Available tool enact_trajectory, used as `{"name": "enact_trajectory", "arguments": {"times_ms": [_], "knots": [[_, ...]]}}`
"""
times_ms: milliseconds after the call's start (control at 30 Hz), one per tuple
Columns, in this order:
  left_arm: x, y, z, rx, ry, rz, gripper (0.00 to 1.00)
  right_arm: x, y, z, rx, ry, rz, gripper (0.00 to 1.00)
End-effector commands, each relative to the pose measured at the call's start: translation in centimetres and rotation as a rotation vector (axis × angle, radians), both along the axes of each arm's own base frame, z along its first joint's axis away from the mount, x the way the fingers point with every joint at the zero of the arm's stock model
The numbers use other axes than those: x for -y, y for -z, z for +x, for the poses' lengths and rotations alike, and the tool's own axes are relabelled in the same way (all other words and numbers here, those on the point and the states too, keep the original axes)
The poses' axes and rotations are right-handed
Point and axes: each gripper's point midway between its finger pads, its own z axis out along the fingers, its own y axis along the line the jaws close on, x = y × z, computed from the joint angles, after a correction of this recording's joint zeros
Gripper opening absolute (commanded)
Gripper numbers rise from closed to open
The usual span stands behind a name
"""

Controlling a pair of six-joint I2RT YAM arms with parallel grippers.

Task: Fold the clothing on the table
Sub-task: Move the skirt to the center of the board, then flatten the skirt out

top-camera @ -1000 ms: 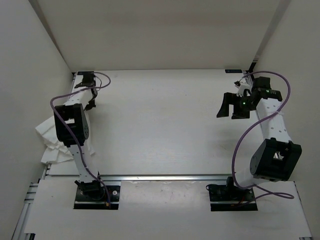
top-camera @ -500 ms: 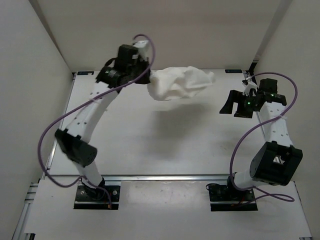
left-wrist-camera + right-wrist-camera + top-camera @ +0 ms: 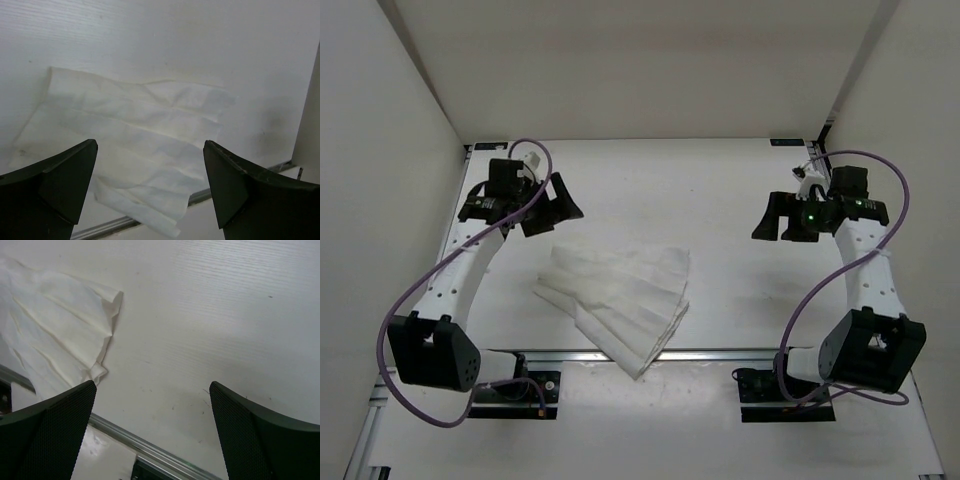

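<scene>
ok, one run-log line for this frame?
clothing: wrinkled, lying on table, near corner over rail | left tool: open, empty | right tool: open, empty

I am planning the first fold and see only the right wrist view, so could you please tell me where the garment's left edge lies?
Observer: In the top view the clothing sits left of the centre of the table. Its left edge stops short of the left arm, with bare surface between them.
Operator: Thank you. Is the left end effector gripping it?
Observer: No. The left end effector is open and empty, just beyond the clothing's far left corner.
Operator: Is that half spread out?
Observer: Yes. The left wrist view shows it spread with long creases, and layered edges at the near corner, which crosses the metal rail.
</scene>
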Motion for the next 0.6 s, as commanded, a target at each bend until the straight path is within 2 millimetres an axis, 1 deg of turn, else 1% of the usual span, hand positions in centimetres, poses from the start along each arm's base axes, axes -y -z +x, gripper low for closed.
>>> {"name": "enact_trajectory", "arguments": {"times_ms": [0, 33, 67, 100, 133, 167, 200, 233, 267, 300, 333, 367, 400, 433, 467, 500, 533, 567], "knots": [[1.0, -0.2, -1.3, -0.028, 0.094, 0.075, 0.98, -3.6, -1.7, -0.6, 0.076, -0.214, 0.023, 0.99], [0.5, -0.3, -1.9, -0.066, 0.090, 0.132, 0.99, -5.3, -2.0, -0.8, 0.089, -0.291, 0.023, 0.99], [-1.1, -0.4, -1.4, -0.075, 0.032, 0.212, 0.99, -6.0, -3.0, -0.1, 0.125, -0.339, 0.007, 1.00], [-3.0, 0.0, -2.1, -0.127, -0.049, 0.259, 0.99, -8.0, -3.3, 0.2, 0.146, -0.430, -0.026, 0.99], [-4.9, 0.0, -2.4, -0.163, -0.161, 0.229, 0.99, -10.3, -3.6, -0.1, 0.164, -0.521, -0.046, 0.99], [-7.6, 0.0, -2.5, -0.145, -0.283, 0.170, 0.99, -12.3, -3.9, 0.5, 0.203, -0.608, -0.100, 0.99], [-7.3, 2.5, -3.8, -0.217, -0.331, 0.025, 0.98, -13.1, -3.9, 1.7, 0.225, -0.654, -0.163, 0.99], [-8.9, -0.7, -2.5, -0.043, -0.436, -0.141, 0.99, -15.1, -2.6, 1.8, 0.201, -0.719, -0.199, 0.99], [-10.7, -0.7, -3.8, 0.036, -0.530, -0.186, 0.99, -16.9, -3.5, 2.4, 0.242, -0.777, -0.211, 0.99], [-11.9, -2.4, -3.7, 0.178, -0.614, -0.215, 0.98, -18.3, -3.7, 3.5, 0.247, -0.819, -0.209, 0.99], [-13.6, -3.7, -3.4, 0.280, -0.699, -0.188, 0.99, -20.3, -4.2, 4.2, 0.254, -0.863, -0.189, 0.99], [-13.6, -4.5, -4.0, 0.344, -0.716, -0.178, 0.99, -21.7, -4.4, 4.0, 0.259, -0.895, -0.165, 0.99], [-14.8, -4.0, -4.3, 0.353, -0.796, -0.158, 0.99, -23.0, -4.4, 4.9, 0.285, -0.906, -0.159, 1.00], [-15.4, -4.8, -5.2, 0.393, -0.842, -0.153, 0.99, -24.8, -4.5, 4.4, 0.330, -0.960, -0.150, 0.99], [-15.8, -4.8, -6.0, 0.414, -0.875, -0.143, 0.99, -26.2, -4.4, 3.9, 0.360, -1.002, -0.143, 0.99], [-15.8, -5.1, -6.7, 0.436, -0.898, -0.132, 0.99, -27.2, -3.9, 3.4, 0.370, -1.041, -0.142, 0.99], [-16.7, -5.1, -7.2, 0.447, -0.966, -0.124, 0.99, -28.1, -3.3, 3.0, 0.370, -1.071, -0.120, 0.99], [-15.9, -4.6, -7.9, 0.425, -0.962, -0.137, 0.99, -28.8, -2.8, 2.3, 0.368, -1.093, -0.112, 0.99]]}}
